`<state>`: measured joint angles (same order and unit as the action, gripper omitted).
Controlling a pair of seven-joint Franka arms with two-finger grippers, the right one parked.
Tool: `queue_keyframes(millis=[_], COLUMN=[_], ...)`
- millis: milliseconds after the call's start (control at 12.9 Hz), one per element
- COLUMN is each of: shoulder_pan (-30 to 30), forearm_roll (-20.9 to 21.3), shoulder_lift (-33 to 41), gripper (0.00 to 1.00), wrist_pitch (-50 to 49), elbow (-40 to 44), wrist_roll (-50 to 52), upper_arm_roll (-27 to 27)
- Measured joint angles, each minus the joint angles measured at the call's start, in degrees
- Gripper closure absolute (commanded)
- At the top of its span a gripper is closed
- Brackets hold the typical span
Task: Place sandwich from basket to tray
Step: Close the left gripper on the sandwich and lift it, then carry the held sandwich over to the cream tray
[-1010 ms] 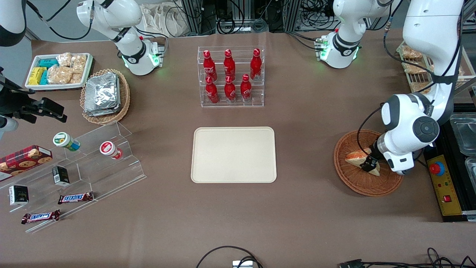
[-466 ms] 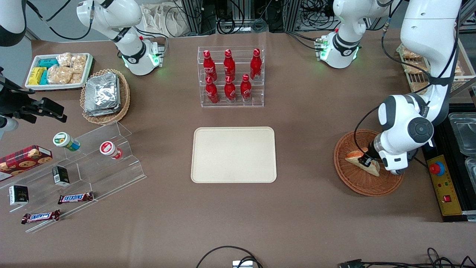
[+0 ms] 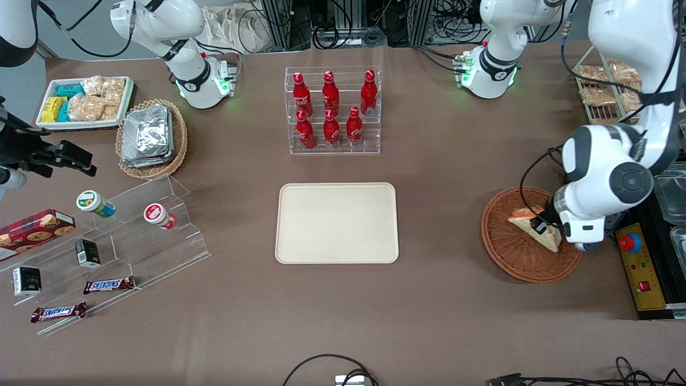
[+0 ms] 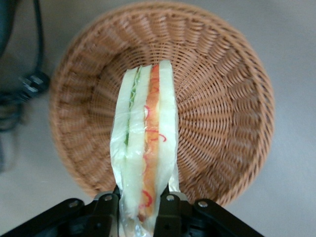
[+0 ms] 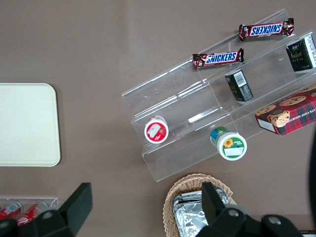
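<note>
Left wrist view gives me the sandwich (image 4: 146,163) clamped edge-up between the gripper (image 4: 138,205) fingers, its held end hidden by them, hanging over the basket (image 4: 222,98). From the front I see the wedge (image 3: 533,225) above the basket's (image 3: 509,257) middle, partly covered by the arm. Bare tabletop separates basket and tray (image 3: 337,222), well apart.

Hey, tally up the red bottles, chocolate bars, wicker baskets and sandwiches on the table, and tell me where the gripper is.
Red bottles in the clear rack: 6
Snickers chocolate bars: 2
Wicker baskets, reddish-brown and tan: 2
Triangular white-bread sandwich: 1
Total: 11
The left gripper hangs above the reddish-brown basket, shut on the sandwich.
</note>
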<state>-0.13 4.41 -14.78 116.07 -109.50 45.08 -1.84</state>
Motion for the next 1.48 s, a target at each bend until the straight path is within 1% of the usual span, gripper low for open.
queue_keyframes(millis=[155,311,388,544,621,777,932,1087,1320,1476], shoulder_pan=[-0.36,-0.81,-1.11,-2.14,-2.67,-4.16,-5.88,-7.53,-9.94,-11.99], forearm_roll=[-0.08,-1.84,-2.45,-2.62,-2.62,-2.62,-2.61,-1.96,3.51,8.69], shoulder_lift=[1.78,2.95,3.37,3.71,3.79,3.80,2.73,-0.13,-7.04,-12.77], gripper=[1.00,1.00,1.00,1.00,1.00,1.00,1.00,1.00,1.00,1.00], wrist_pitch=[-8.25,-13.19,-15.16,-20.10,-21.55,-22.41,-20.47,-14.95,-7.15,-2.54], elbow=[5.58,10.24,12.36,17.09,18.90,19.94,19.61,18.88,17.14,16.54], wrist_roll=[-8.75,-18.21,-20.58,-22.17,-22.07,-20.76,-16.39,-10.62,-7.85,-4.94], upper_arm_roll=[-0.67,-2.31,-3.79,-8.66,-12.29,-18.69,-23.44,-26.60,-27.86,-27.87])
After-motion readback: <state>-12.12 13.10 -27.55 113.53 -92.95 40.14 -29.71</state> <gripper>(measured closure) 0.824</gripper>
